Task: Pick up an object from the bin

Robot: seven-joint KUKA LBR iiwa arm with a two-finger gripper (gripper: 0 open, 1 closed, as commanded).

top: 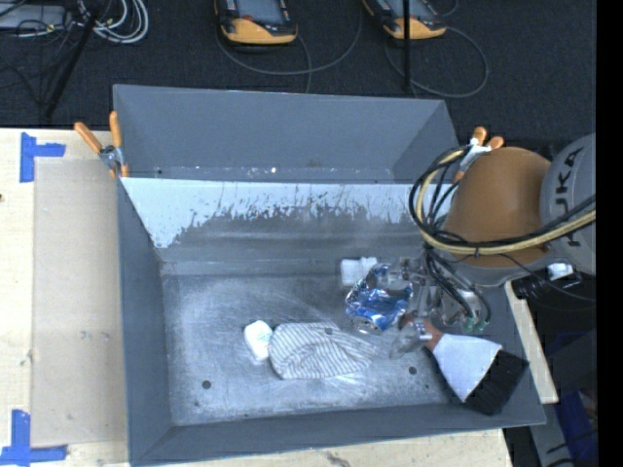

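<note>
1. One gripper sits low in the bin, just right of a crumpled blue wrapper; whether it is open or closed cannot be told.
2. Left of the gripper lies a striped cloth, with a white cap at its far end.
3. Close on the gripper's other side lies a white-and-black brush.

You see a rounded orange cover on the wrist, black and yellow cables looped round it, thin wires tangled by the gripper, and a grey arm lettered "KU".
</note>
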